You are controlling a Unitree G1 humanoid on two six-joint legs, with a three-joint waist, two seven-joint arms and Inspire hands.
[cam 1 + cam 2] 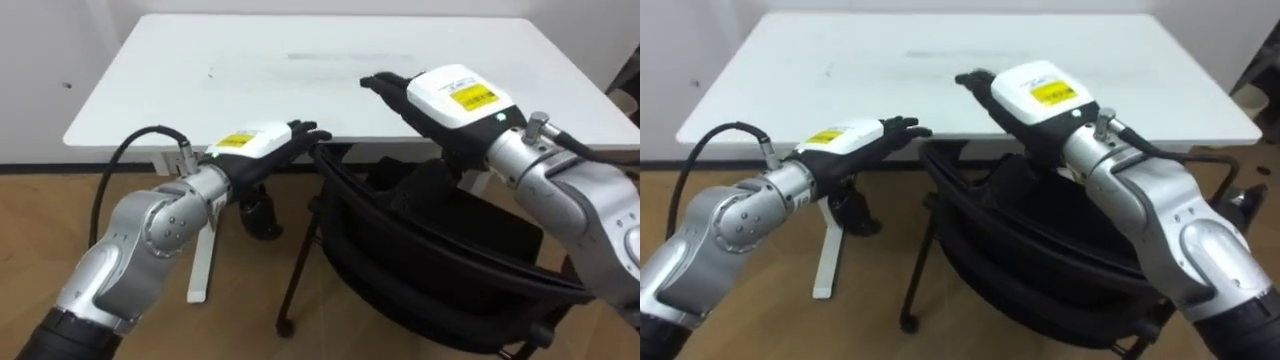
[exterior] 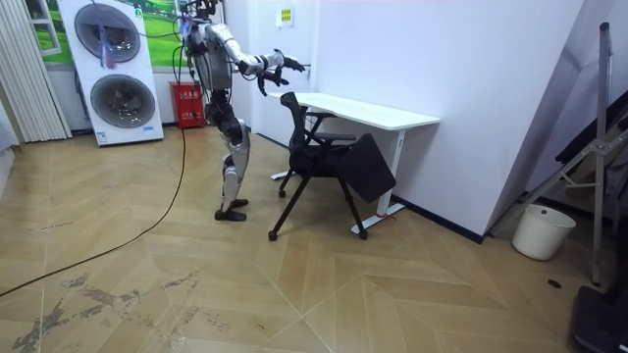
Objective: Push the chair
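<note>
Two hands out in front of me, both with fingers straight and holding nothing: my left hand reaches to the left end of the top rail of the black chair, my right hand sits higher, above the backrest and over the near edge of the white table. The chair stands close before the table, its back toward me; I stand upright behind it

Bright, even indoor light — a faint sheen on the white table, soft shadow under the chair.
</note>
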